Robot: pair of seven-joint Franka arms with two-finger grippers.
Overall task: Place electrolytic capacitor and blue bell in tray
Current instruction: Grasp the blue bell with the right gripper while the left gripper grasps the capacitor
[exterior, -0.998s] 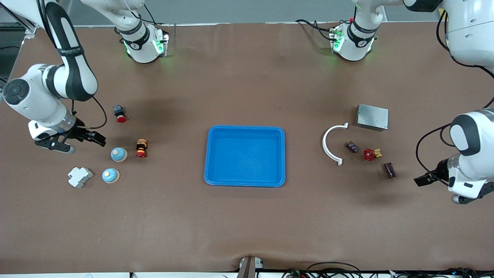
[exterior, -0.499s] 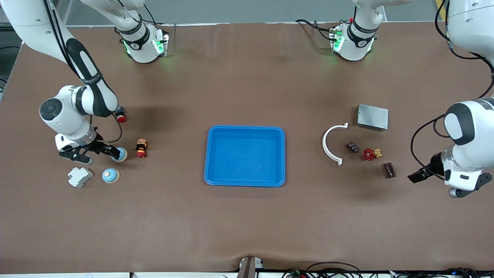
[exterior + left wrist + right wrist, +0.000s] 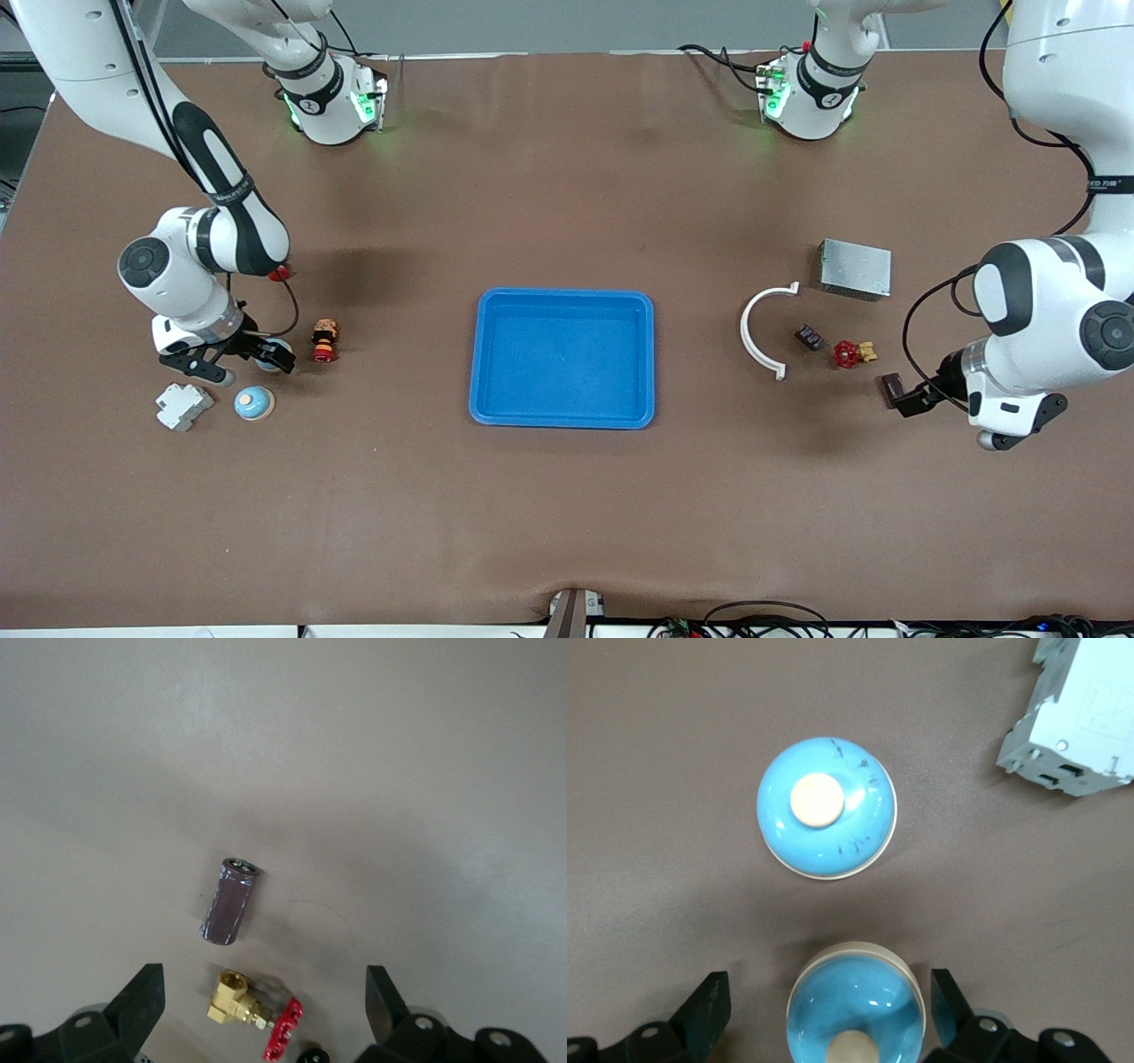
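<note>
Presently, items on the bench (image 3: 549, 514) are standing as follows.

Tray (image 3: 563, 418): lying at mid-bench, holding nothing.

Right pincer (image 3: 239, 356): hanging low over the blue bell (image 3: 266, 353), fingers (image 3: 709, 1014) spread wide on either side of its dome and not touching it.

Blue bell, wrist view (image 3: 856, 1010): sitting between the spread fingers, cream button showing.

Second blue bell (image 3: 253, 403): resting just beside the first, nearer the front camera; seen also at (image 3: 827, 806).

White breaker block (image 3: 183, 406): lying near the second bell, at the right arm's end.

Small figure with red base (image 3: 324, 340): lying on its side beside the first bell, toward the tray.

Left pincer (image 3: 912, 396): hovering over the electrolytic capacitor (image 3: 890, 386), fingers (image 3: 137, 1005) parted, gripping nothing.

Electrolytic capacitor, wrist view (image 3: 230, 902): lying on its side on the bench, apart from both fingers.

Red-handled brass valve (image 3: 851, 354): sitting near the capacitor; also at (image 3: 257, 1019).

White curved bracket (image 3: 753, 332): lying between tray and valve.

Grey metal box (image 3: 855, 268): resting farther from the front camera than the valve.
</note>
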